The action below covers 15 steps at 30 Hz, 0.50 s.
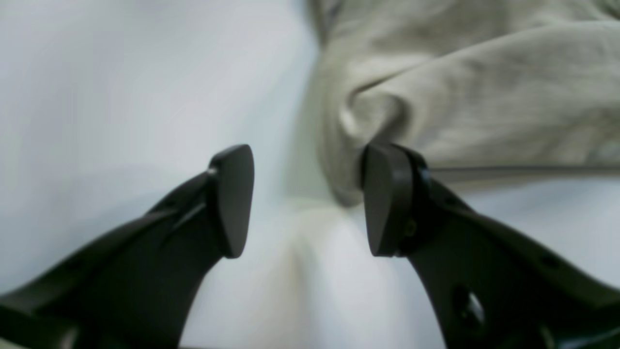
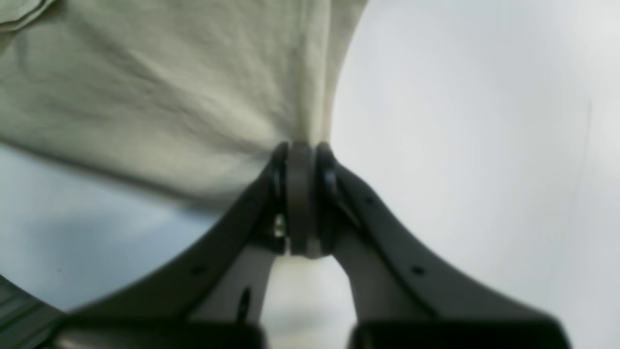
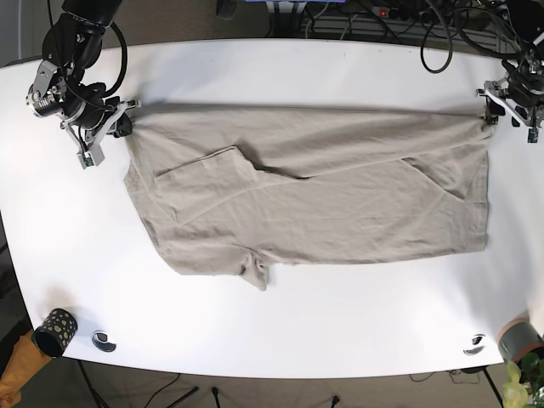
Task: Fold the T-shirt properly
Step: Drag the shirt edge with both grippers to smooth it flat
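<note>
The beige T-shirt (image 3: 323, 204) lies spread sideways on the white table (image 3: 280, 323), with its upper edge pulled straight between the two arms. My right gripper (image 3: 119, 126) is at the shirt's top left corner. In the right wrist view the right gripper (image 2: 300, 160) is shut on the T-shirt (image 2: 169, 97), which fans out from the jaws. My left gripper (image 3: 495, 115) is at the shirt's top right corner. In the left wrist view the left gripper (image 1: 307, 198) is open, and the T-shirt's bunched corner (image 1: 436, 97) touches the right fingertip (image 1: 387, 198), not clamped.
A dotted cup (image 3: 55, 327) and a small round object (image 3: 104, 341) stand at the table's front left. Another small round object (image 3: 474, 344) and a grey pot (image 3: 518, 338) are at the front right. Cables (image 3: 408, 21) run behind the table's far edge.
</note>
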{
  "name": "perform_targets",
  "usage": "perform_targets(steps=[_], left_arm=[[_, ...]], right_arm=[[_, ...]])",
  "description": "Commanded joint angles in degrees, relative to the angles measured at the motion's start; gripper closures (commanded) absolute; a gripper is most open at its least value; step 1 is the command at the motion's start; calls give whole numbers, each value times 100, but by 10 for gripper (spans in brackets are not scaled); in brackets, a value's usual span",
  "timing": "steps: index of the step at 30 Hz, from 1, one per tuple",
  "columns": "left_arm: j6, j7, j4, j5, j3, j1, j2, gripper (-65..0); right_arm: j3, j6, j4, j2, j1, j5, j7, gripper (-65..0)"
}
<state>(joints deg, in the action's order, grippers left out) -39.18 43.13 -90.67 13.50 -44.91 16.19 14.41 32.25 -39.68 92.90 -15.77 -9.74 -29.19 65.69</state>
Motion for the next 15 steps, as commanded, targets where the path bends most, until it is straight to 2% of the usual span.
perform_targets(steps=[1, 2, 7, 8, 10, 15], left_arm=[[-82, -98, -89, 88, -103, -40, 110, -338], [-82, -98, -97, 88, -112, -40, 110, -338], [-82, -116, -54, 88, -103, -67, 110, -338], [-82, -124, -54, 88, -77, -93, 110, -338], [-82, -124, -36, 44, 99, -251, 110, -339], [-82, -133, 272, 44, 319, -436, 137, -339]], right_arm=[[41, -32, 323, -89, -6, -92, -77, -13], [41, -32, 393, -80, -15, -74, -77, -38], [76, -32, 560, -80, -138, -74, -77, -279], [76, -32, 560, -80, -138, -66, -77, -306], [59, -32, 560, -80, -138, -48, -77, -311], [23, -32, 543, -1, -130, -48, -77, -266]])
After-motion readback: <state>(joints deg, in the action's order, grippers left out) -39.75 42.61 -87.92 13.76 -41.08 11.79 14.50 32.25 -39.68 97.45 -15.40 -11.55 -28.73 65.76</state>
